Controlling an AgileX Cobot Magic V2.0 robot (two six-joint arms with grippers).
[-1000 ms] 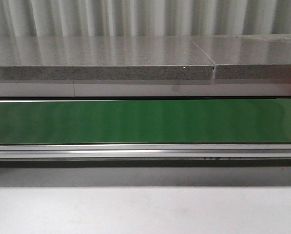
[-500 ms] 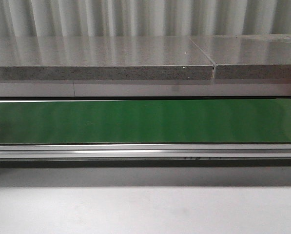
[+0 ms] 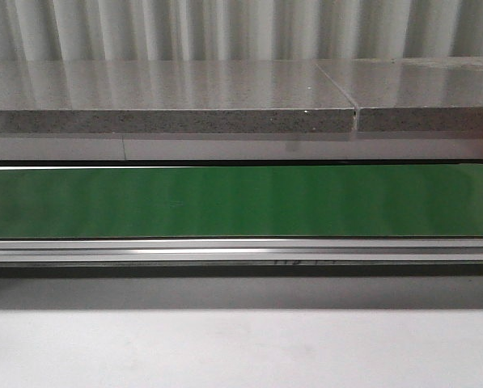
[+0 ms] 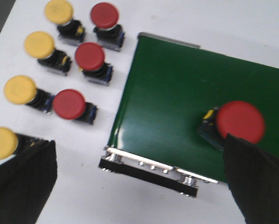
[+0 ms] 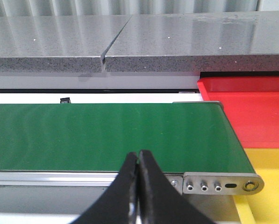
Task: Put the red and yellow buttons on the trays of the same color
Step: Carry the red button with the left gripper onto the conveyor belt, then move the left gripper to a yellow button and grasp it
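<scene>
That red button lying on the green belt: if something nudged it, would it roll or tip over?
The red button probably would not roll freely: its wide round cap sits on a smaller dark body, so it would likely pivot in an arc. It seems to stand upright, but it looks top-heavy. The cap appears smooth and domed, possibly slippery; the green belt looks flat.

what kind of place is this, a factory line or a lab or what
Probably a lab mock-up of a factory sorting line: a green conveyor belt on a white table, push buttons laid out in rows beside it, one red button on the belt, and a red tray and yellow tray at its end.
</scene>
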